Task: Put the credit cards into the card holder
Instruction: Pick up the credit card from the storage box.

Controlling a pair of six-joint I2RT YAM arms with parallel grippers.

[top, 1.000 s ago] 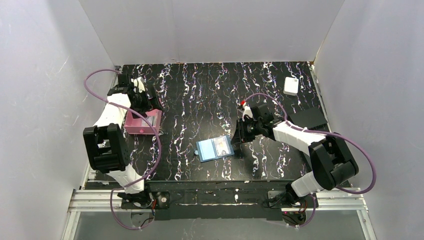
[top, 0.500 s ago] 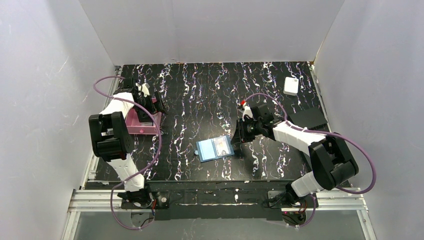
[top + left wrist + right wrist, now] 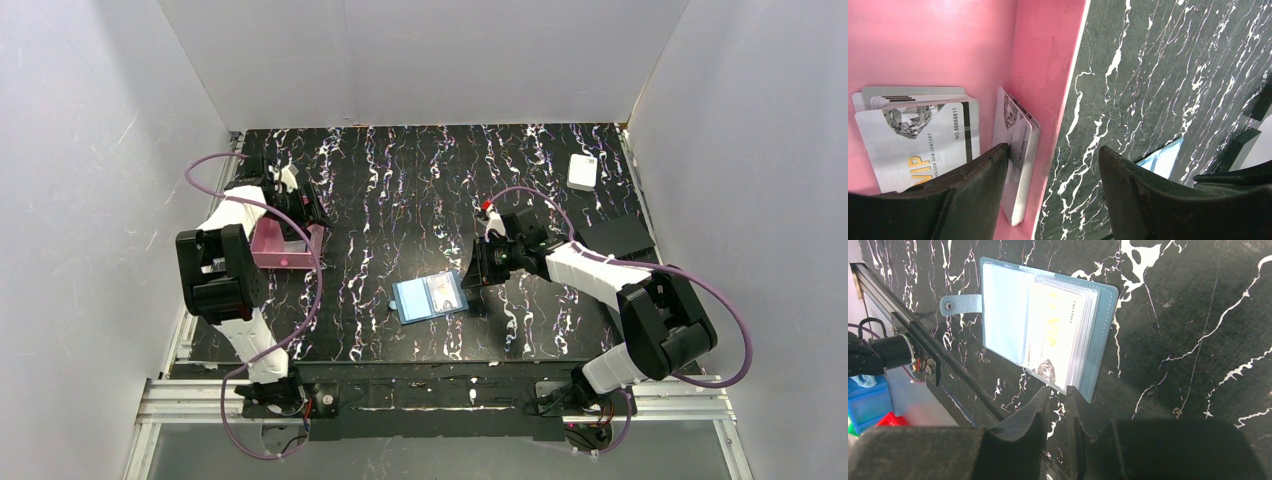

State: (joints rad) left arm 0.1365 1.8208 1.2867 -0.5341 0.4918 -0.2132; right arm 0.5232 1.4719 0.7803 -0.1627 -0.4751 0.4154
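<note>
Straddling one wall of the pink tray [image 3: 1048,60], the left hand [image 3: 1053,152] has its fingers apart. One is inside against a leaning pile of cards [image 3: 1015,150] and one is outside over the counter [image 3: 1173,75], likely to pinch that pile. A second pile [image 3: 918,145] lies flat beside it — two piles, cards uncountable. The one wallet [image 3: 1104,325] lies open mid-counter, one card [image 3: 1055,335] showing. The right hand [image 3: 1057,395], fingers nearly together at its edge, hovers without touching it.
</note>
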